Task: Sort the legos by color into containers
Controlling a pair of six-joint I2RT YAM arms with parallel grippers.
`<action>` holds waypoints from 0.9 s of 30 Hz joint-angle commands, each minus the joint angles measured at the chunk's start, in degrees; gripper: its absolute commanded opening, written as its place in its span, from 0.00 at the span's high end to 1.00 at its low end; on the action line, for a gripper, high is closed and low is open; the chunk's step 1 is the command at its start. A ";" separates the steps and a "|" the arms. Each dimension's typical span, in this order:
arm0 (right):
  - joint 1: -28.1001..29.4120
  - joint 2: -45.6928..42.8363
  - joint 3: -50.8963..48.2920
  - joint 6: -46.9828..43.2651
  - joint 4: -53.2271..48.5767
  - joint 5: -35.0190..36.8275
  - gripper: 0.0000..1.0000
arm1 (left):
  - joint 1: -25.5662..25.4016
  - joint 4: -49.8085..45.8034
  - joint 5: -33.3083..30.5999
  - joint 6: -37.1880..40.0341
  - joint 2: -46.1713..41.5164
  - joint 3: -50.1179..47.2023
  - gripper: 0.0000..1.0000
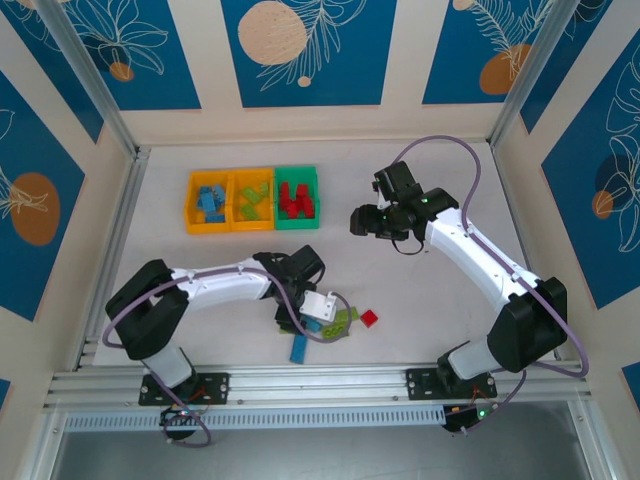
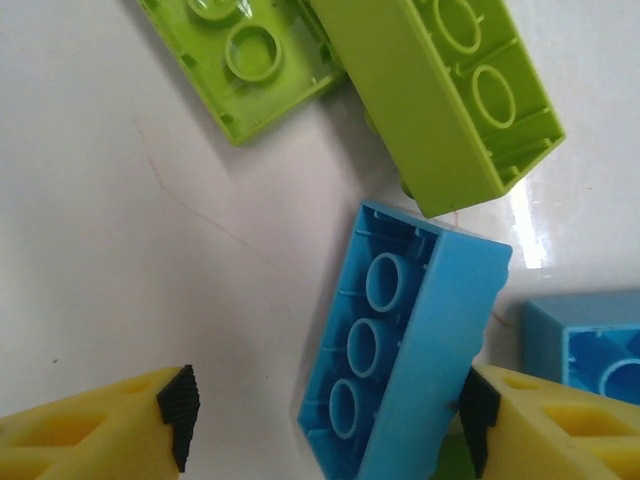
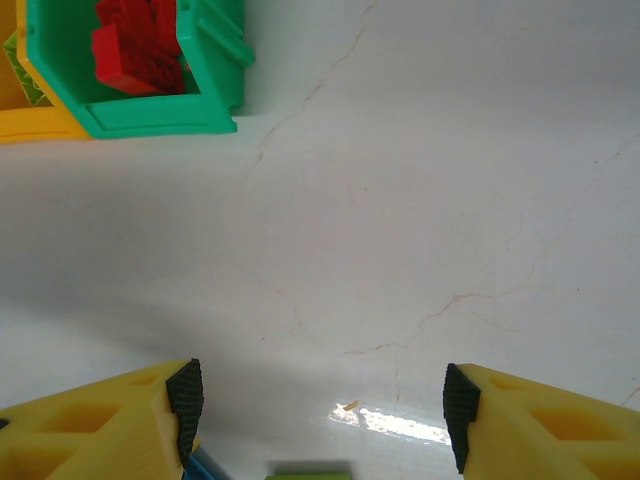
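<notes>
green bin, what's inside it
The green bin holds red bricks, piled and overlapping. The pile covers most of the bin's floor, so anything lying under it, and the exact count, cannot be seen.

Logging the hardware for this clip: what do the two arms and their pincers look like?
The left arm and right arm have white shells with black joints and bases, and a purple-grey cable loops along each. A green light glows near the right wrist. The left pincer and right pincer have yellow fingers tipped with black ribbed pads.
</notes>
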 commanded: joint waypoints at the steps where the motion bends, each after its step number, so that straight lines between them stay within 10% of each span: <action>1: -0.02 -0.65 0.86 0.92 -0.21 -0.40 0.32 | -0.16 -1.77 -0.64 1.22 1.80 1.90 0.34; 16: 0.02 -1.61 0.22 1.76 -0.19 -0.50 0.32 | 2.15 4.38 -0.26 -0.54 1.64 3.10 0.69; 27: -0.80 -2.85 -0.42 3.09 2.32 -2.47 0.32 | 14.82 13.73 -0.09 -9.98 -13.21 -0.22 0.68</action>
